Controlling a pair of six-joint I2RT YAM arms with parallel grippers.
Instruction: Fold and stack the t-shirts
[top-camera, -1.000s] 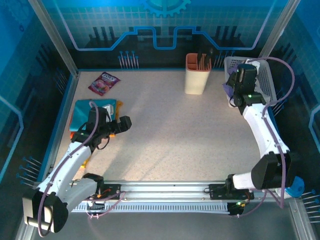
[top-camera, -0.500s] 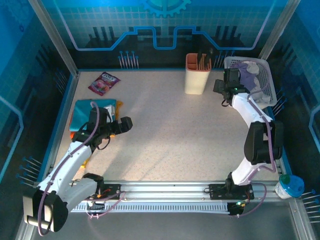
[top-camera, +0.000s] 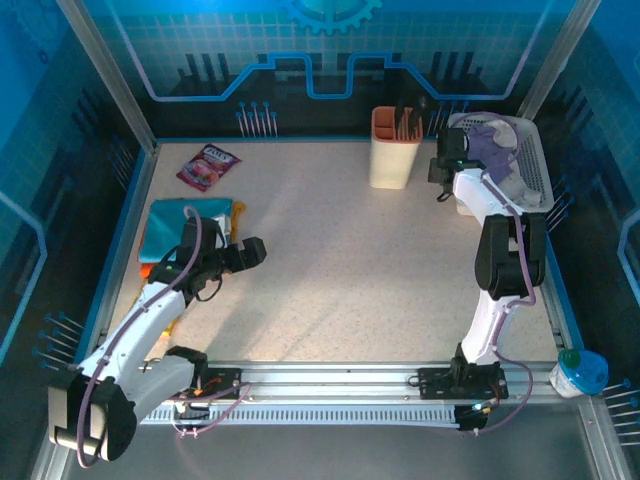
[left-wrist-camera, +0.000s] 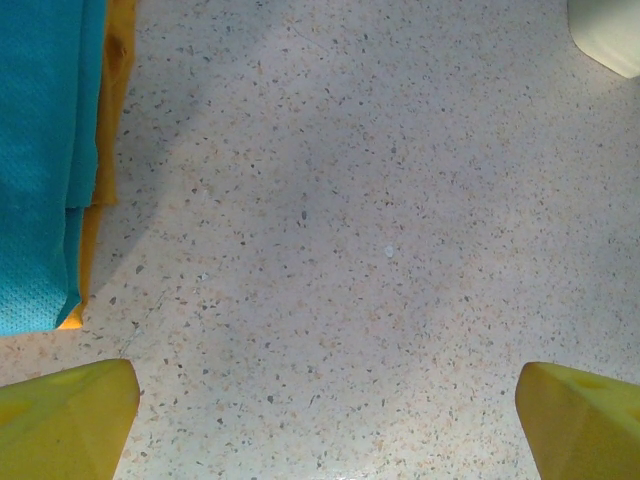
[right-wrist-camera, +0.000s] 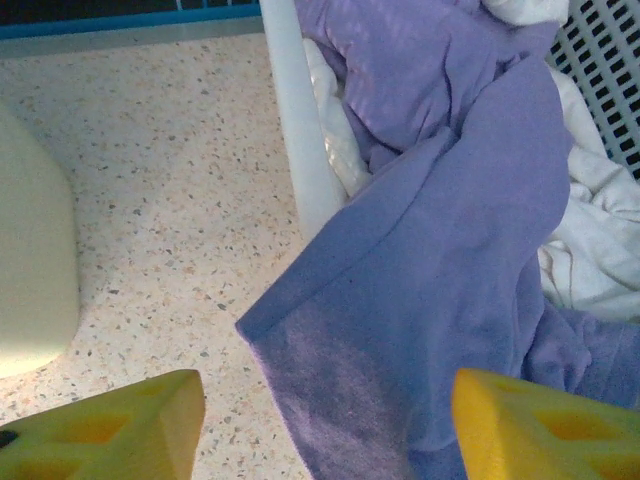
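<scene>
A lavender-purple t-shirt (right-wrist-camera: 450, 250) spills over the rim of the white basket (right-wrist-camera: 290, 110), one corner hanging down to the table. My right gripper (right-wrist-camera: 325, 430) is open, its yellow fingers either side of that hanging corner and apart from it. From above, the right gripper (top-camera: 445, 175) sits at the basket's left side, with the lavender shirt (top-camera: 490, 140) inside. At the left lies a folded pile: a teal t-shirt (top-camera: 180, 225) on top, yellow (top-camera: 237, 212) and orange (top-camera: 150, 270) edges beneath. My left gripper (top-camera: 245, 250) is open and holds nothing, just right of the pile (left-wrist-camera: 40, 150).
A cream utensil holder (top-camera: 395, 148) stands just left of the basket, close to the right gripper. A glossy pink-purple snack packet (top-camera: 207, 165) lies at the back left. White cloth (right-wrist-camera: 600, 240) lies in the basket beside the lavender shirt. A small tub (top-camera: 575, 372) sits outside the front right corner.
My right arm has swung from above the basket to its left side, the gripper now low at the hanging lavender corner. The left arm has barely moved.
</scene>
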